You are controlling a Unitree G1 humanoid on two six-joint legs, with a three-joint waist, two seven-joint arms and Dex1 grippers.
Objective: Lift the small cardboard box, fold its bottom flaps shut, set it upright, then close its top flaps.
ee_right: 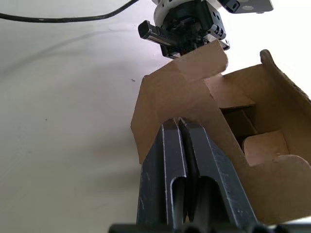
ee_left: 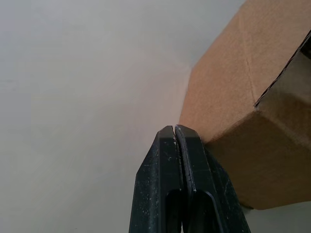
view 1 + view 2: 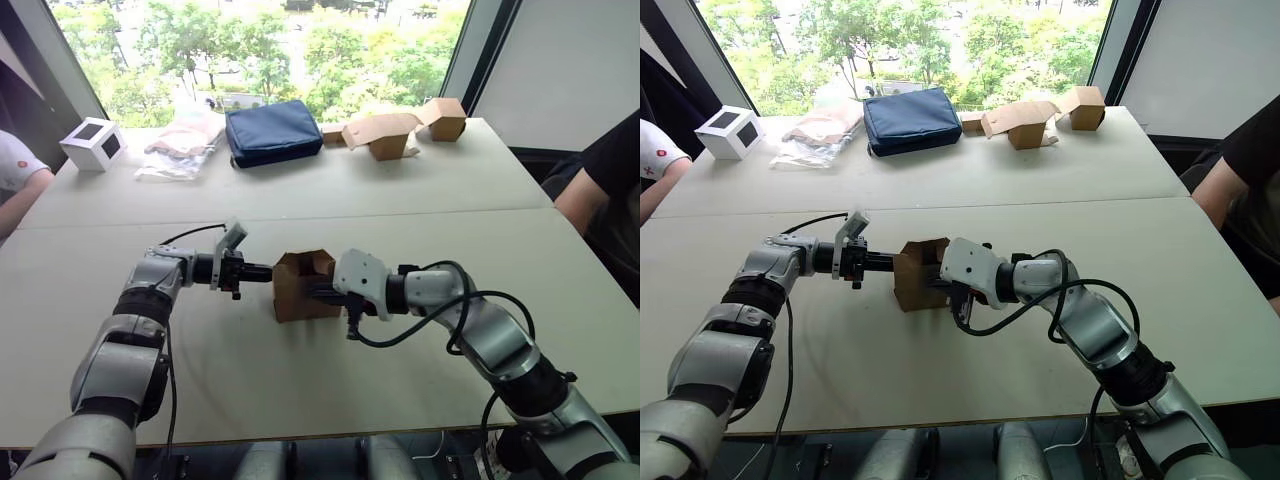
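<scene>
Across the pale surface (image 3: 330, 400) we saw the small cardboard box (image 3: 298, 288) standing at centre, open, between both arms. Our left hand (image 3: 268, 270), fingers pressed together, touched its 9 o'clock wall; our right hand (image 1: 179, 127), likewise closed and empty, pressed a flap (image 1: 170, 99) from 3 o'clock.

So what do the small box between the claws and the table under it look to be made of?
The small cardboard box looks like plain brown corrugated cardboard with a matte finish: creased fold lines and raw cut flap edges show in the wrist views. The table looks like smooth, matte off-white laminate, though painted board is possible.
</scene>
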